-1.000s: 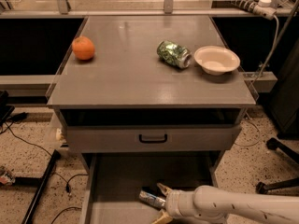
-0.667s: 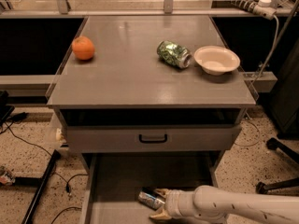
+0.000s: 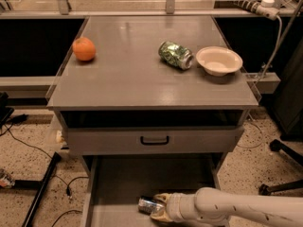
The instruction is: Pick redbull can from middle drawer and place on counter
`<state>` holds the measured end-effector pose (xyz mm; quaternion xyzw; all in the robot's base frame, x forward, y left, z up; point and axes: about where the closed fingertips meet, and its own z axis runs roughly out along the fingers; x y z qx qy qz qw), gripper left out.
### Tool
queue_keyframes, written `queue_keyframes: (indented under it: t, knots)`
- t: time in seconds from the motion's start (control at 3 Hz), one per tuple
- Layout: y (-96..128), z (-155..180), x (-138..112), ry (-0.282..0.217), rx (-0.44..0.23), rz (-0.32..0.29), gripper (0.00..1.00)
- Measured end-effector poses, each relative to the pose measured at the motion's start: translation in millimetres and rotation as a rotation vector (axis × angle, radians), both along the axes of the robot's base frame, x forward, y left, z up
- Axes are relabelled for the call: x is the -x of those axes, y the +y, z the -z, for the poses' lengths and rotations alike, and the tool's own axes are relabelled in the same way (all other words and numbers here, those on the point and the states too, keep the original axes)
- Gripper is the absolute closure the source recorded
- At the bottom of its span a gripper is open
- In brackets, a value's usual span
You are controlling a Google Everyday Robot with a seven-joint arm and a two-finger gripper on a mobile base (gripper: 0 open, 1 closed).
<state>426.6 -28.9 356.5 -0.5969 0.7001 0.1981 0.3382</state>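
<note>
The gripper point(image 3: 158, 207), reaching in from the lower right, has slid a little toward the front of the open drawer point(image 3: 118, 183), and the silver can point(image 3: 147, 205) has shifted with it. The jaws sit either side of the can and look closed on it, so the grasp seems made. The can still lies on its side on the drawer floor, not yet lifted. Nothing else is in the drawer. Up on the desk point(image 3: 132, 74) an orange point(image 3: 84, 49) sits at the left, a green can point(image 3: 175, 55) lies beside an empty bowl point(image 3: 218, 59)
</note>
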Motion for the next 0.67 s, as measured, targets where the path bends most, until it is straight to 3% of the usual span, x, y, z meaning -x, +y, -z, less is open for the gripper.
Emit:
queue_keyframes:
  t: [0.33, 0.67]
  knots:
    - [4, -3, 8, 0.032, -0.004, -0.03, 1.0]
    - [-1, -27, 14, 0.046, -0.027, -0.081, 1.0]
